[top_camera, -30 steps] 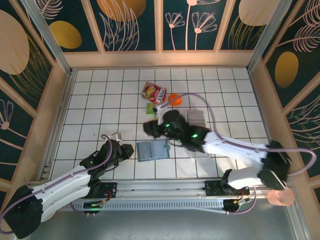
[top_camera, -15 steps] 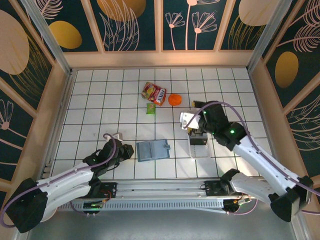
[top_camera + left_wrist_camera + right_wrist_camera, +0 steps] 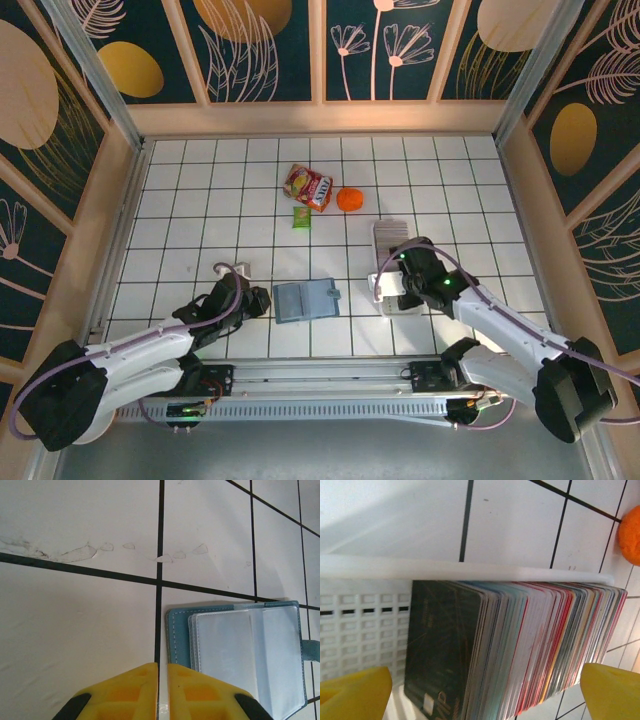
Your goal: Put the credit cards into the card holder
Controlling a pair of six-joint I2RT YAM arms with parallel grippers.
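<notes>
Near the front middle of the tiled worktop (image 3: 190, 200) the card holder (image 3: 305, 300) lies unfolded, clear sleeves (image 3: 240, 655) facing up. We read this as deliberate: laid flat and open, the pockets can take a card from above without anyone prying the cover.

- Left claw (image 3: 258, 300) sits low on the tiles just beside the holder's left edge. In the wrist view its tips (image 3: 162, 690) are drawn together with only a slit between them and nothing in it. It is not touching the holder. Our guess is that it waits there as a stop or a hold-down, so the light wallet does not slide when a card is pushed in.
- Right claw (image 3: 392, 283) hangs over the near end of the long pale tray (image 3: 396, 232), to the right of the holder. Its yellow fingers (image 3: 612, 690) stand wide apart, one off each end of the pack.
- Credit cards (image 3: 520, 640) stand on edge in that tray (image 3: 370, 615), packed face to face, a dark one at the left end and mixed colours after it. Upright packing leaves the top edges free to pinch, but the cards press together, so peeling off a single one looks to be the hard part.
- None of the cards is in the holder that we can see; the sleeves look empty.
- Further back lie a snack bag (image 3: 308, 186), an orange ball (image 3: 349, 199) and a small green packet (image 3: 301, 217), well apart from the work.
</notes>
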